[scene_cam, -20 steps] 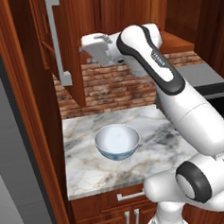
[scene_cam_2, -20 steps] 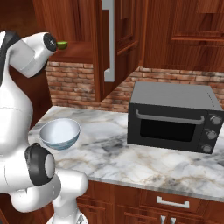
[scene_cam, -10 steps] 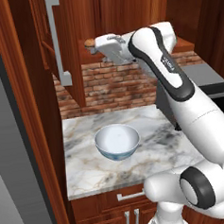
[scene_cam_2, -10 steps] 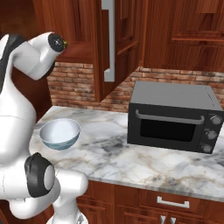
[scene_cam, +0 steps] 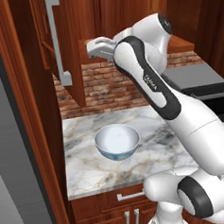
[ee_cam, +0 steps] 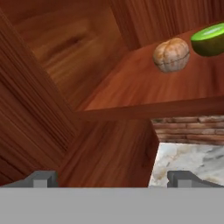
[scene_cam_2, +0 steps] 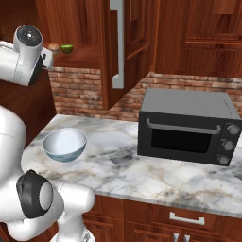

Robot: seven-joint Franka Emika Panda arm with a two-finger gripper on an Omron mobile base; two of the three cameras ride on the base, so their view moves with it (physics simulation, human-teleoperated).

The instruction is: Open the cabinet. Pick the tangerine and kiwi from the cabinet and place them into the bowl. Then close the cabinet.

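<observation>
Turning nearly in place over the last second, your gripper (ee_cam: pixel 111 179) now sits at the front edge of the open cabinet (scene_cam: pixel 67 50) shelf, fingers spread wide apart and holding nothing. You see the tangerine (ee_cam: pixel 171 54) resting on the shelf just beside the kiwi (ee_cam: pixel 210 40), both ahead and off to one side. Below, the bowl (scene_cam: pixel 117 141) waits on the marble counter (scene_cam: pixel 84 168).
</observation>
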